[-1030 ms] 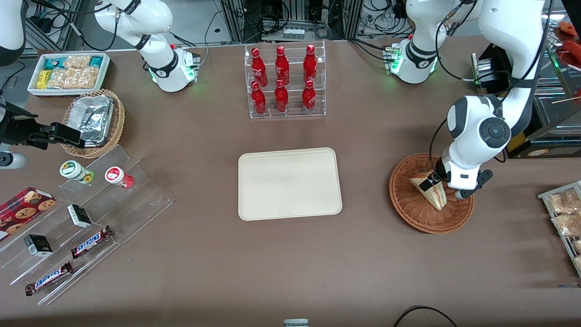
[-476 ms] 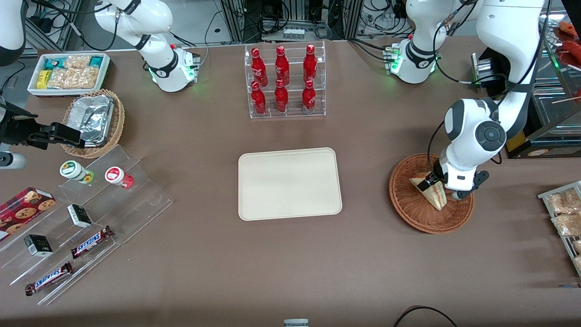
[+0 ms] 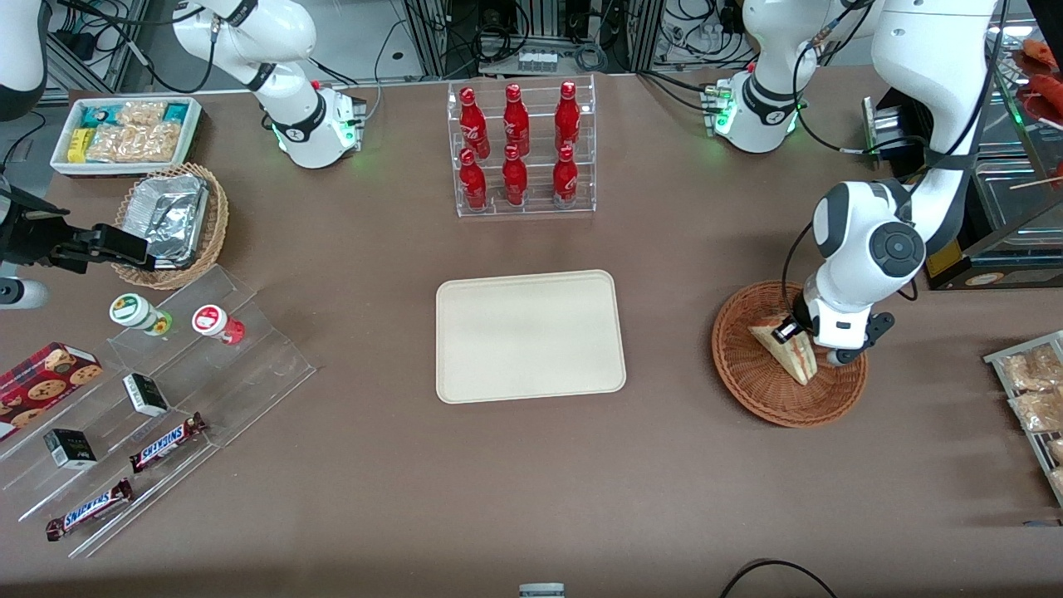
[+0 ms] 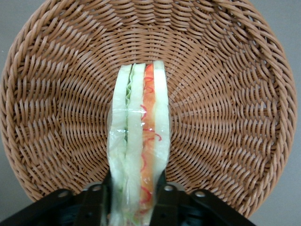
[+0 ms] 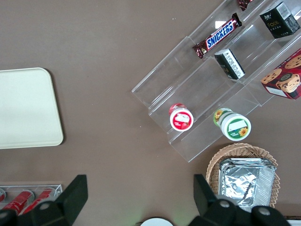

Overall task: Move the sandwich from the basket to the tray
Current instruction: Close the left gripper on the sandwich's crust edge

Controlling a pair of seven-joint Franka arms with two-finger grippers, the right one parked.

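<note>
The sandwich (image 3: pixel 787 355), a wrapped wedge of white bread with red and green filling (image 4: pixel 138 141), stands on edge in the reddish-brown wicker basket (image 3: pixel 747 384), toward the working arm's end of the table. My left gripper (image 3: pixel 789 330) is down inside the basket (image 4: pixel 225 94). It is shut on the sandwich, with one black finger (image 4: pixel 100 198) pressed against each bread face of the wedge's thick end. The sandwich still touches the basket floor. The cream tray (image 3: pixel 530 336) lies flat at the table's middle with nothing on it, and its corner shows in the right wrist view (image 5: pixel 23 108).
A clear rack of red bottles (image 3: pixel 519 149) stands farther from the front camera than the tray. Clear acrylic steps (image 3: pixel 166 390) with snacks, a tan basket holding a foil container (image 3: pixel 170 220) and a white snack bin (image 3: pixel 124 133) lie toward the parked arm's end. Packets on a wire rack (image 3: pixel 1034 390) sit beside the basket.
The left arm's wrist has moved slightly down over the basket. The sandwich stays in the same spot between the fingers.
</note>
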